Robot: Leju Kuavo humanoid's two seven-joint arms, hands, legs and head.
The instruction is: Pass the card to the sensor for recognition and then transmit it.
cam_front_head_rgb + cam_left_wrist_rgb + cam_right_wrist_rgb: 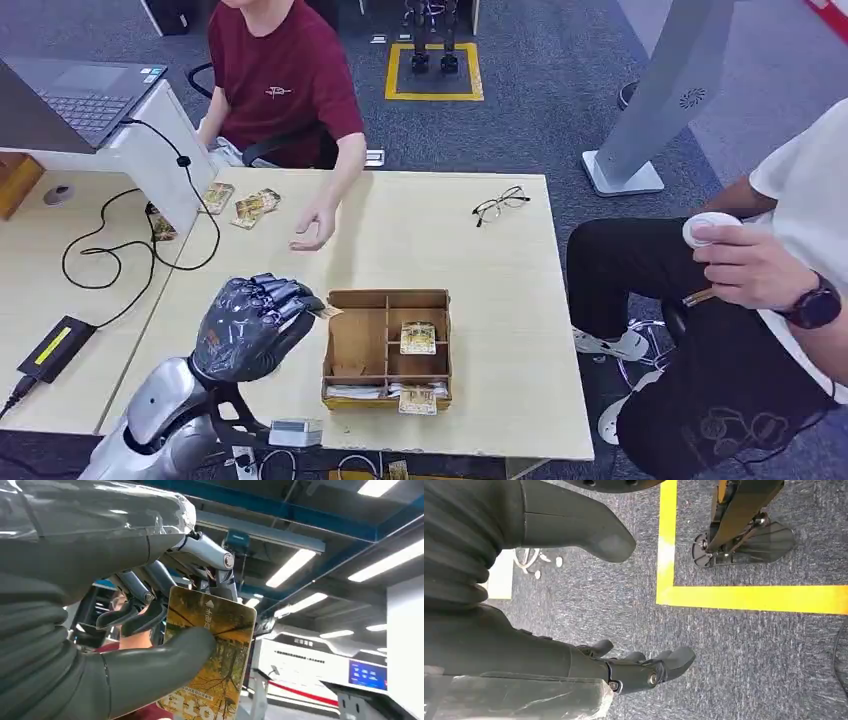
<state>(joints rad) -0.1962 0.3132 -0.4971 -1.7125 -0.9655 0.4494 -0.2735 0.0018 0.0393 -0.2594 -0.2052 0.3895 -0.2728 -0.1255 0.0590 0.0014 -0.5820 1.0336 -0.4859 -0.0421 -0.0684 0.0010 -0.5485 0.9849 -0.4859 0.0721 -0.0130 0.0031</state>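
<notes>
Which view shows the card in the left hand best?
Left wrist view: the card faces the camera, pinched by the left hand. Head view shows just a corner past the fingers; right wrist view looks at floor.

Left robot hand raised and gripping, right robot hand hanging free.

The left robot hand is lifted on its silver arm, back of the hand up, fingers curled forward; in the left wrist view its thick thumb presses the card against the darker fingers. The right robot hand points down toward the floor, thumb well apart from its loosely extended fingers, holding nothing.
</notes>
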